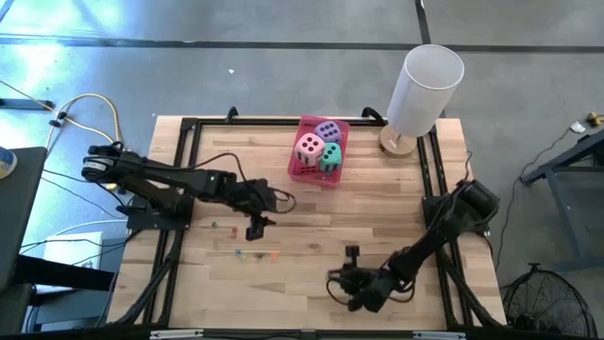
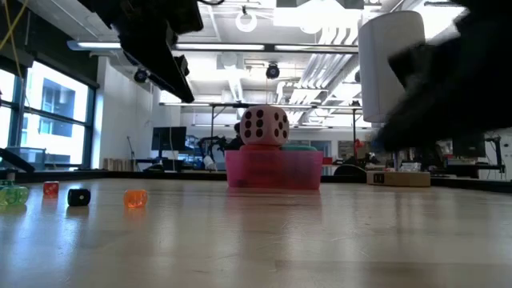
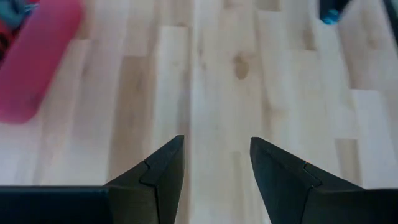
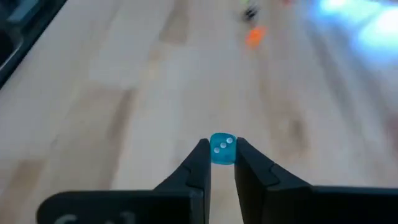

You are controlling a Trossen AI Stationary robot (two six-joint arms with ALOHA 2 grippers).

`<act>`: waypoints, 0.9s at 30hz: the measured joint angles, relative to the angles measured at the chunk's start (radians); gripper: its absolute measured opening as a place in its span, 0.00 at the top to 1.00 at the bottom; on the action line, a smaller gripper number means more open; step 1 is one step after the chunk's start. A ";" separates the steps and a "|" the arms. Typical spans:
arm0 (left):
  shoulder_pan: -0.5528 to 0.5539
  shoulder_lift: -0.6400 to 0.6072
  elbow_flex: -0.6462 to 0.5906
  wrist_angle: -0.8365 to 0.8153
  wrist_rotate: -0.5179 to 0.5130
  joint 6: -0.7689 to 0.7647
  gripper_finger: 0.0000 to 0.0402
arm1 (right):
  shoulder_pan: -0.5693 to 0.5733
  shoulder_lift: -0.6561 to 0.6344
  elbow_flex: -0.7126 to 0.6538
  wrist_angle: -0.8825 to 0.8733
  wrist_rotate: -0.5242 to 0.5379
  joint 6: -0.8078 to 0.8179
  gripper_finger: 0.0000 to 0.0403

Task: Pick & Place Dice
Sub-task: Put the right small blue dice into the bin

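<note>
While right fingers [image 4: 222, 163] pinch one tiny blue die [image 4: 222, 149], left fingers [image 3: 216, 177] parted, empty; three dice in pink tray [image 1: 307, 172]: pink [image 1: 309, 147], purple [image 1: 327, 131], teal [image 1: 330, 157]

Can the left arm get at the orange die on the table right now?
Probably yes: the left claw is open and empty, the orange die lies on bare wood with a black die close beside it.

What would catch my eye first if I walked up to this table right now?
Probably the pink tray at the far middle of the table, piled with big soft dice: pink, purple and teal. Next, the tall white cylinder at the far right corner. Near the front edge, the right gripper pinches a tiny blue die; the left gripper hangs open mid-table.
</note>
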 joint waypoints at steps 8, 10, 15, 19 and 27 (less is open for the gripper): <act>-0.135 0.000 0.000 0.041 0.002 -0.003 0.56 | -0.116 -0.169 0.000 -0.111 0.168 -0.205 0.92; -0.162 0.000 0.000 0.051 0.002 -0.003 0.56 | -0.166 -0.207 0.000 -0.107 0.201 -0.247 0.92; -0.227 0.000 0.000 0.065 0.001 -0.010 0.56 | -0.310 -0.271 0.001 -0.129 0.214 -0.251 0.92; -0.261 0.000 0.000 0.066 0.001 -0.023 0.56 | -0.429 -0.272 0.000 -0.200 0.158 -0.145 0.92; -0.308 0.000 0.000 0.066 -0.002 -0.055 0.56 | -0.635 -0.272 0.000 -0.311 0.109 0.146 0.91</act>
